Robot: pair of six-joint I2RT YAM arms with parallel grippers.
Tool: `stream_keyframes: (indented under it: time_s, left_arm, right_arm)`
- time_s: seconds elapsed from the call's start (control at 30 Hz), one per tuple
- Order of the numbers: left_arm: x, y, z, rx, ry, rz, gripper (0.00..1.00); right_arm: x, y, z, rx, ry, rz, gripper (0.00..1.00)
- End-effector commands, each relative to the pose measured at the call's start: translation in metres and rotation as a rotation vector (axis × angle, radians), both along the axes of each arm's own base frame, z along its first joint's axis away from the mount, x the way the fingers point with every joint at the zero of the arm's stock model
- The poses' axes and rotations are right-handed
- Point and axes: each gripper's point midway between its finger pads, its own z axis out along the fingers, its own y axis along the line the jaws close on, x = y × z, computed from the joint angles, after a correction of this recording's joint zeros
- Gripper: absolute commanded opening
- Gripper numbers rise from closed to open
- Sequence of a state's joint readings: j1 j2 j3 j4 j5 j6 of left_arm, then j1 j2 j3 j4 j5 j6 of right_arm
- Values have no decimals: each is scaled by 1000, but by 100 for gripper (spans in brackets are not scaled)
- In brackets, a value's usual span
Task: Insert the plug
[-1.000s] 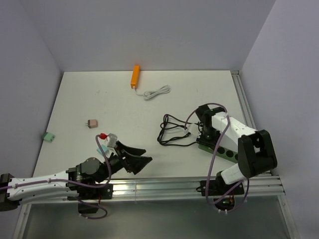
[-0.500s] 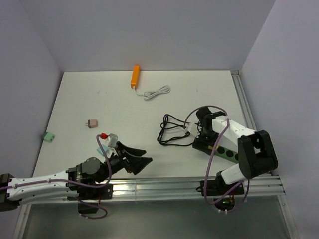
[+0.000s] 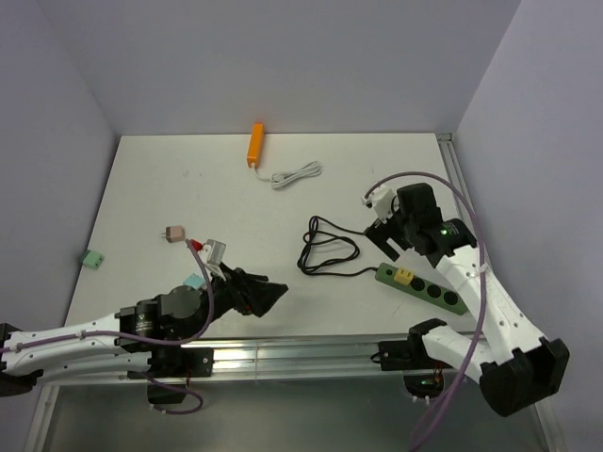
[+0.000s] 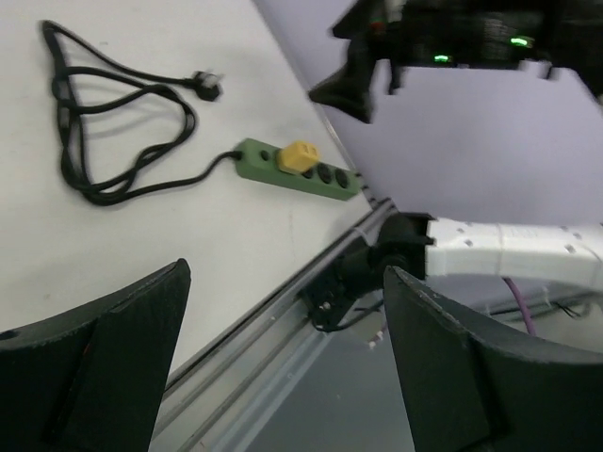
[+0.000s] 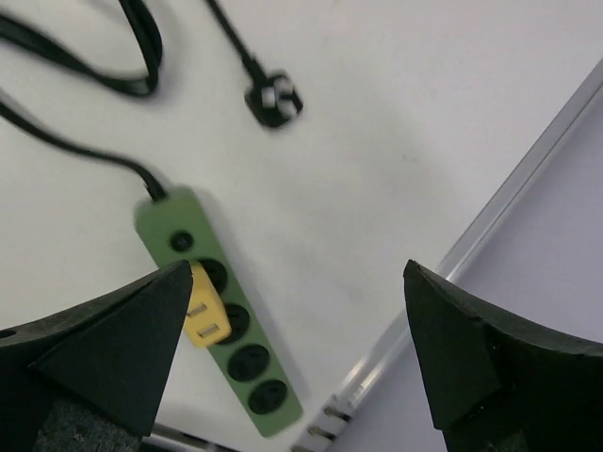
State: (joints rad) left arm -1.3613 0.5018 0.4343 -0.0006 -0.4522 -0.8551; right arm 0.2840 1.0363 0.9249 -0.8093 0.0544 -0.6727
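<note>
Both arms are built from smooth white shells joined by black cylindrical joints. The left arm point(image 3: 85, 334) has a long white link that meets a round black motor housing point(image 3: 174, 313). A purple cable point(image 3: 202, 282) runs from it to a small grey camera block point(image 3: 216, 250) with a red connector point(image 3: 195, 246). The left hand point(image 4: 283, 273) has broad, matte-black, wedge-shaped fingers point(image 4: 94, 377). The right arm point(image 3: 504, 320) has the same white shells, with a second purple cable point(image 3: 415, 176) arcing over it. A green light point(image 3: 440, 227) glows on its black wrist, and its base point(image 3: 518, 377) is a bulky black housing. The right hand point(image 5: 294, 273) has matching black triangular fingers point(image 5: 104, 353).
</note>
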Motion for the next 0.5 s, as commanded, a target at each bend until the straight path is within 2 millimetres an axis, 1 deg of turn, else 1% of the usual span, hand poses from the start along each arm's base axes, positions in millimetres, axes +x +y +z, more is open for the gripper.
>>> stream_keyframes:
  time_s: [0.0,0.03,0.07,0.1,0.13,0.17,0.2,0.23,0.27,0.3,0.33,0.37,0.4,0.43,0.47]
  left_arm:
    - [23,20,-9,132,69,175,89]
    - [27,20,-2,157,76,203,90]
    - [30,28,-14,238,91,234,91]
    - [34,33,-15,265,101,265,91]
    - [40,37,-1,249,109,318,92]
    - [44,45,-14,334,117,350,93]
    - [48,50,-13,345,126,382,94]
    - [52,53,-4,348,127,407,95]
    - [59,57,-6,378,140,437,95]
    - [62,64,-10,427,148,448,95]
    - [63,60,-5,441,165,429,95]
    - [74,67,-5,462,181,466,95]
    - [77,75,-9,517,192,479,95]
    - [82,75,-5,535,206,492,95]
    - [90,86,-5,563,223,537,95]
  right_arm:
    - [10,35,55,245,-167,-122,100]
    - [15,46,72,323,-216,-150,100]
    - [11,60,81,381,-224,-146,100]
    - [8,70,89,466,-221,-187,100]
    - [5,78,104,516,-231,-190,100]
    - [1,88,110,554,-222,-182,100]
    - [-2,96,117,616,-208,-216,100]
    - [-2,102,127,668,-215,-241,100]
    - [-1,103,130,701,-216,-290,100]
    - [-2,109,130,760,-192,-365,100]
    - [-4,110,129,782,-168,-401,100]
    - [-6,115,125,794,-130,-416,100]
    - [-15,127,123,830,-55,-383,100]
    - [-20,132,124,851,-23,-366,100]
    - [-24,135,129,905,-23,-370,100]
